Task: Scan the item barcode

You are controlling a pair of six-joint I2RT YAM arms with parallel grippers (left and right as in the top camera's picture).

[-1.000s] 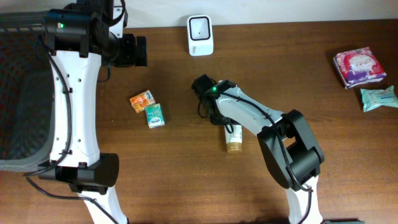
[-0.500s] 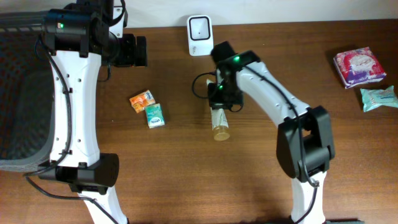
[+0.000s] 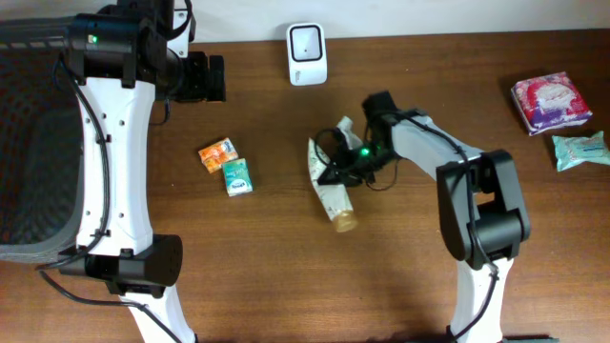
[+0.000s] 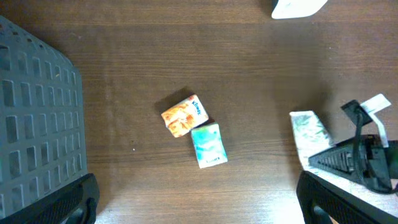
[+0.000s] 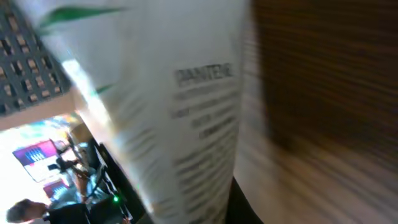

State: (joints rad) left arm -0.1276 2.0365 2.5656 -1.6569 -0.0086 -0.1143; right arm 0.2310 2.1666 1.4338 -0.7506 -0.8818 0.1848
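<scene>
overhead: the right gripper [image 3: 345,173] is clamped on the white tube [image 3: 330,191] mid-table, its cap end pointing away from the scanner [image 3: 307,54], which stands well apart by the far edge. the right wrist shows the tube's label close up and blurred. the left gripper [image 4: 199,202] hangs wide open.

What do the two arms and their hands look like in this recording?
Left arm and right arm: white links, black joint housings, a green light each. Left hand: black, blocky. Right hand: black tapered fingers, loose black cables beside it.
</scene>
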